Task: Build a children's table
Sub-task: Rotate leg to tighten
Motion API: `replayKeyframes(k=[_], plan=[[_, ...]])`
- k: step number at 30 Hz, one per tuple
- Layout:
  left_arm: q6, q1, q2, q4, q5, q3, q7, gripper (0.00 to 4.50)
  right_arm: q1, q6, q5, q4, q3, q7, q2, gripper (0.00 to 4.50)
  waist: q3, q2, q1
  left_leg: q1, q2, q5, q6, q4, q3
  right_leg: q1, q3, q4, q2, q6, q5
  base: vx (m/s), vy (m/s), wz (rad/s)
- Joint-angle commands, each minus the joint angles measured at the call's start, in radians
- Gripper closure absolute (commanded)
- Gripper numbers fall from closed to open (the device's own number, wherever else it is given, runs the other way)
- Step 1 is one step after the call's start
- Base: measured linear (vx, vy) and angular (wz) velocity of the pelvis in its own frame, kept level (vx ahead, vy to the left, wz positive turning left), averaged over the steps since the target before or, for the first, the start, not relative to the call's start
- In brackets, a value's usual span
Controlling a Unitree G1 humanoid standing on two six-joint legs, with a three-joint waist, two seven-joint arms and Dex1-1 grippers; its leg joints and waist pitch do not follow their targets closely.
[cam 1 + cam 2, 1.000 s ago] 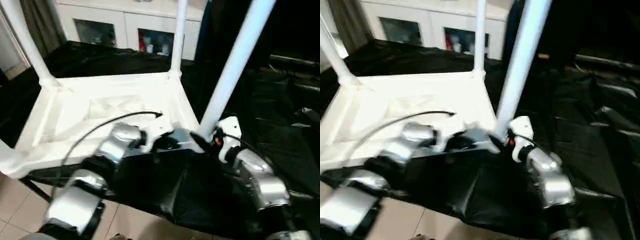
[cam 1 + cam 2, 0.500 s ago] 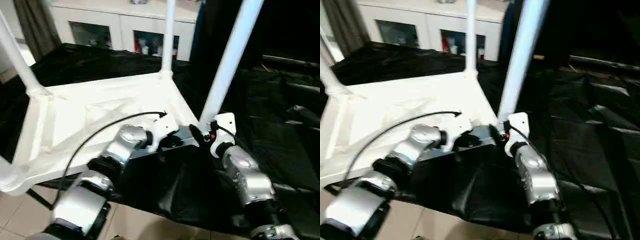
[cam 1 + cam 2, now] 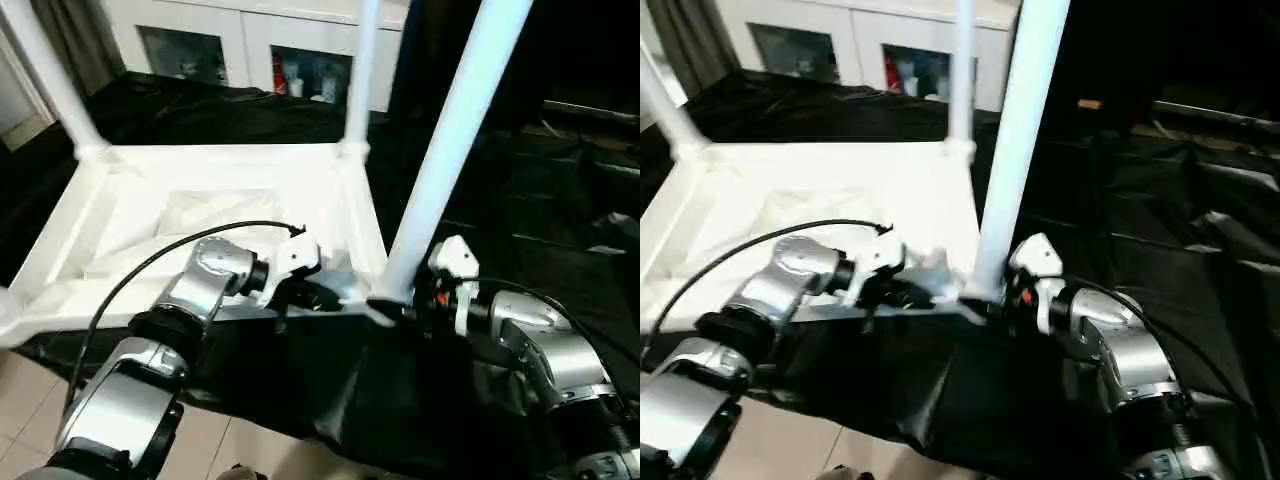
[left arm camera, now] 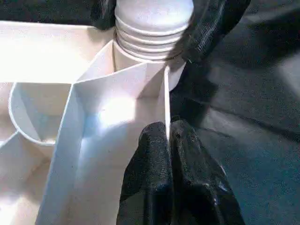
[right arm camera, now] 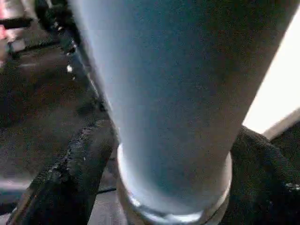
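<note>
Here the white table top (image 3: 200,225) lies upside down on a black sheet (image 3: 560,230) covering the work surface, ribbed underside up. Legs stand in its corner sockets: near-right leg (image 3: 440,150), far-right leg (image 3: 358,70), far-left leg (image 3: 45,75). The near-left corner pokes past the sheet edge over tiled floor (image 3: 20,410). A white cabinet (image 3: 250,50) with glass doors sits behind.

Left gripper (image 4: 169,136): fingers nearly together, pinching the thin rim wall of the top right beside the near-right socket, seen in the left wrist view. Right gripper (image 5: 173,168): fingers (image 5: 70,173) spread wide, wrapped on both sides of the near-right leg's base, just above the ridged collar where it enters the socket. A black cable (image 3: 190,245) loops over the left forearm.
</note>
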Motion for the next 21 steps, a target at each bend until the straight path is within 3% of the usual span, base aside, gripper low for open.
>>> replayKeyframes(k=[1,2,6,9,13,14,16,17,19,21], plan=[[0.013,0.025,0.0,0.006,0.003,-0.03,-0.052,4.5,-0.002,0.005,0.017,-0.021,0.012,0.027,-0.024,0.76,-0.061,0.003,0.002,0.012,0.048,-0.142,0.09,-0.052,-0.014,0.048,0.037,-0.047,-0.065,-0.315,0.064,0.0,0.0,0.0],[0.009,0.024,-0.001,0.009,0.003,-0.029,-0.051,4.5,-0.002,0.005,0.017,-0.02,0.013,0.027,-0.024,1.0,-0.06,0.0,0.003,0.012,0.047,-0.157,0.078,-0.053,-0.014,0.049,0.037,-0.049,-0.065,-0.308,0.03,0.0,0.0,0.0],[0.008,0.022,-0.005,0.012,0.003,-0.025,-0.039,4.5,0.0,0.013,0.011,-0.025,0.012,0.033,-0.019,1.25,-0.059,0.001,0.001,0.012,0.047,-0.178,0.054,-0.055,-0.015,0.047,0.039,-0.055,-0.067,-0.289,-0.04,0.0,0.0,0.0],[-0.004,0.023,-0.008,0.024,0.005,-0.017,-0.015,4.5,0.005,0.022,0.014,-0.038,0.018,0.024,-0.007,1.48,-0.062,0.002,0.001,0.012,0.046,-0.147,0.058,-0.053,-0.016,0.048,0.039,-0.051,-0.065,-0.29,0.003,0.0,0.0,0.0],[-0.005,0.013,-0.022,0.051,0.025,-0.004,0.085,4.5,0.008,0.017,0.007,-0.009,0.007,-0.042,0.021,1.72,-0.06,-0.007,0.004,0.008,0.045,-0.133,0.074,-0.051,-0.015,0.048,0.039,-0.048,-0.067,-0.291,0.011,0.0,0.0,0.0],[-0.004,0.009,-0.031,0.06,0.028,0.005,0.13,4.5,0.008,0.013,-0.004,0.009,-0.001,-0.088,0.041,1.73,-0.058,-0.007,0.002,0.008,0.043,-0.14,0.073,-0.052,-0.015,0.047,0.039,-0.052,-0.067,-0.287,-0.012,0.0,0.0,0.0],[0.005,-0.003,-0.054,0.079,0.027,0.029,0.218,4.5,0.004,0.016,-0.028,0.046,-0.024,-0.213,0.096,1.74,-0.051,-0.015,-0.003,0.013,0.041,-0.206,0.039,-0.058,-0.018,0.04,0.039,-0.068,-0.071,-0.255,-0.178,0.0,0.0,0.0],[0.014,-0.007,-0.068,0.085,0.026,0.039,0.257,4.5,0.0,0.02,-0.037,0.067,-0.039,-0.283,0.129,1.75,-0.047,-0.013,-0.005,0.017,0.04,-0.241,0.019,-0.061,-0.019,0.036,0.041,-0.078,-0.073,-0.232,-0.268,0.0,0.0,0.0],[0.021,-0.011,-0.078,0.089,0.026,0.045,0.286,4.5,-0.003,0.027,-0.042,0.081,-0.05,-0.335,0.155,1.75,-0.045,-0.013,-0.007,0.021,0.041,-0.271,-0.002,-0.067,-0.024,0.032,0.042,-0.087,-0.074,-0.2,-0.356,0.0,0.0,0.0],[0.029,-0.016,-0.114,0.092,0.031,0.047,0.346,4.5,-0.009,0.043,-0.055,0.114,-0.073,-0.459,0.216,1.75,-0.045,-0.013,-0.013,0.015,0.042,-0.277,-0.01,-0.073,-0.028,0.034,0.041,-0.087,-0.072,-0.177,-0.371,0.0,0.0,0.0]])
